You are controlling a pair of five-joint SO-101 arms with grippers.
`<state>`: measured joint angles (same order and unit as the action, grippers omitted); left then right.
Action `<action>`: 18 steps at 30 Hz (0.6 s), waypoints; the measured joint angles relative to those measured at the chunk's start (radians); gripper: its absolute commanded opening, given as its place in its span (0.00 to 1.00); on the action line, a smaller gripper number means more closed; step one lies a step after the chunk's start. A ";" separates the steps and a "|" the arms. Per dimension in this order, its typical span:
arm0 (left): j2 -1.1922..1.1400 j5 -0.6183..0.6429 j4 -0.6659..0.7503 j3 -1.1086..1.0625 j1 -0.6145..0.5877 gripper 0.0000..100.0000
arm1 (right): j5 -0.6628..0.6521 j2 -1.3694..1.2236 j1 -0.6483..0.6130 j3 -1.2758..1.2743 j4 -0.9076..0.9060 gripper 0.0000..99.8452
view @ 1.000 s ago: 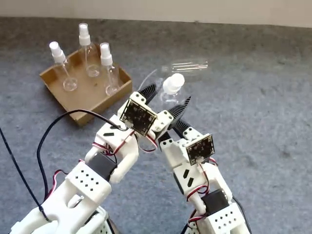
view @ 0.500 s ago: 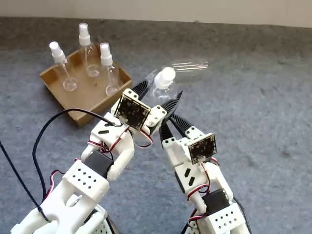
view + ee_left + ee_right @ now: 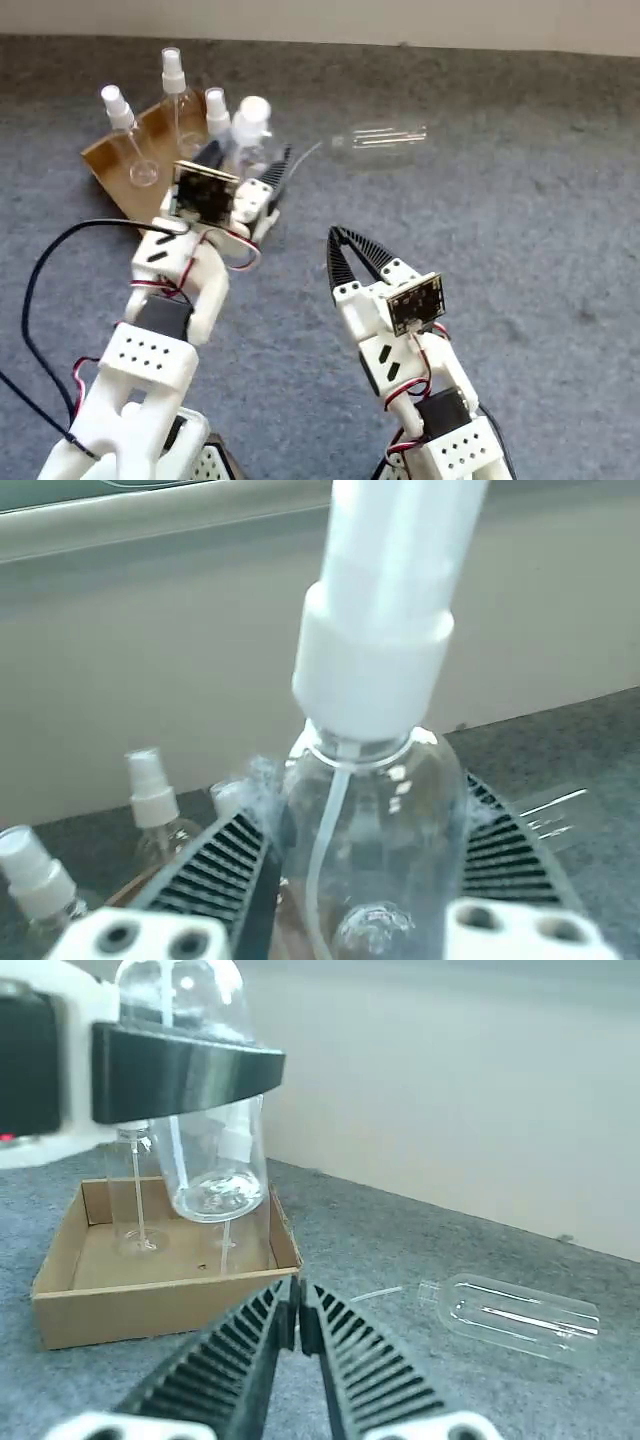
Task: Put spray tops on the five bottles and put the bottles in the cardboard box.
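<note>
Currently left gripper (image 3: 247, 158) holds capped bottle (image 3: 250, 118) over cardboard box (image 3: 112, 180), three bottles (image 3: 175, 100) inside; right gripper (image 3: 335, 240) closed.

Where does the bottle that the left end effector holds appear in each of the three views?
High view: the held bottle is upper left of centre, in the left end effector, by the cardboard box.
Left wrist view: close up, between the fingers.
Right wrist view: beyond the shut right end effector, raised at the box.
Shared landmark: the capped bottles standing in the box.
</note>
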<state>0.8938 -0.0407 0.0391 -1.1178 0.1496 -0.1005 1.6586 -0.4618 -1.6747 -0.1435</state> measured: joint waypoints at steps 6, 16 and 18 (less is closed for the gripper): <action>0.000 0.000 0.002 -0.086 -0.115 0.09 | 0.000 0.000 0.000 0.000 0.000 0.00; 0.000 0.000 0.002 -0.147 -0.276 0.09 | 0.000 0.000 0.000 0.000 -0.071 0.00; 0.000 0.000 0.002 -0.147 -0.313 0.09 | 0.000 0.000 0.000 0.000 -0.072 0.00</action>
<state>0.8938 -0.0407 0.0407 -1.2651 -0.1634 -0.1005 1.6586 -0.4618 -1.6747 -0.2156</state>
